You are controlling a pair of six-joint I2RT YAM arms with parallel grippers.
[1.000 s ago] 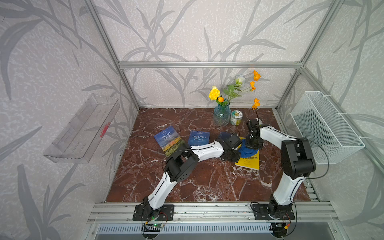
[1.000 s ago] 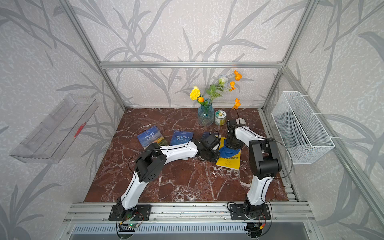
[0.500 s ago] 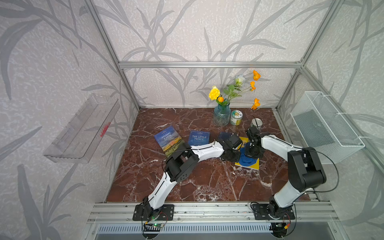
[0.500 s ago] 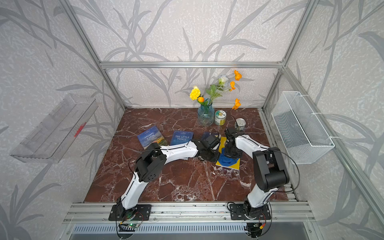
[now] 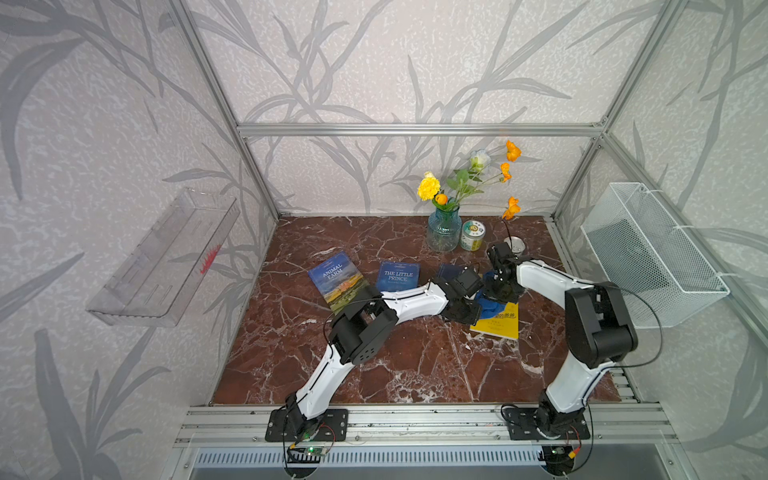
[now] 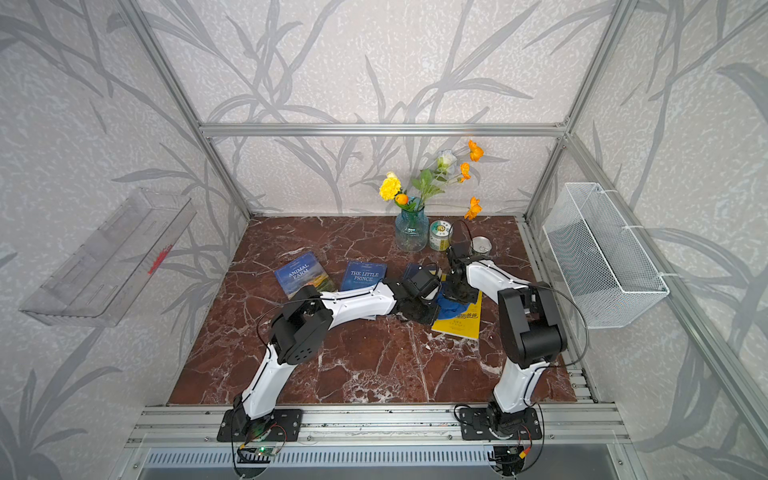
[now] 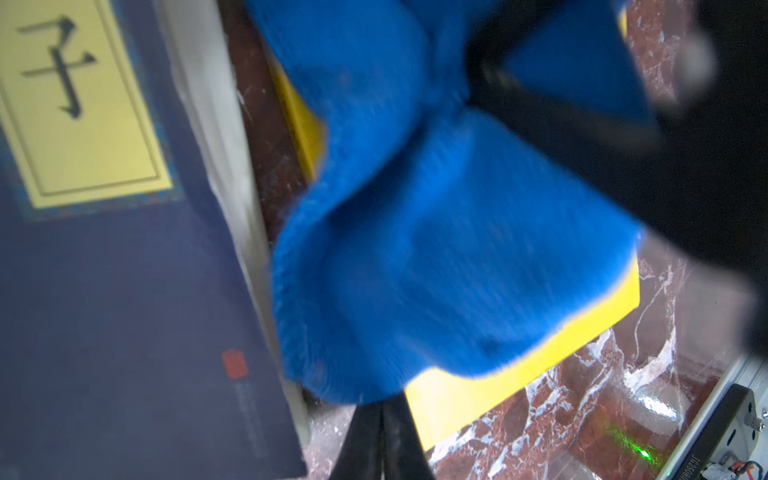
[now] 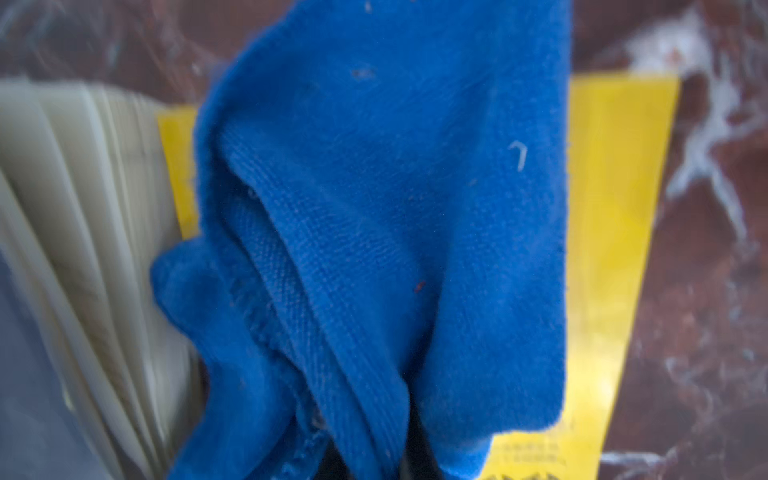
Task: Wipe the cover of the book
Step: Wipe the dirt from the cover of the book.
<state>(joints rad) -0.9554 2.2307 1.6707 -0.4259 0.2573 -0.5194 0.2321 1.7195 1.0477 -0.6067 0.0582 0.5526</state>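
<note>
The yellow book point(image 5: 498, 323) lies flat on the marble table point(image 5: 374, 365), right of centre, with its long axis running near to far. The blue cloth point(image 5: 493, 305) is bunched on the far half of its cover. The bare yellow strip with the printed title lies on the near side of the cloth. Your coming stroke depends on that: I judge it should drag the cloth toward the near edge, along the long axis.

The right gripper point(image 5: 500, 291) sits directly above the cloth. In the left wrist view its dark jaws pinch a gathered fold, and the fabric fans out on both sides of them. That arm rises from its near-right base to a high elbow, the forearm runs far and left, and the wrist bends down over the book.

The left gripper point(image 7: 376, 415) has its fingers pressed together with nothing visibly between them. Its tip is at the book's left edge, right at the hem of the cloth. You cannot tell whether it bears on the cover or only hovers. That arm stretches low across the table from the near-left base, forearm pointing right.

A dark blue book point(image 7: 124, 291) lies just left of the yellow 1, so keep the stroke off it.
</note>
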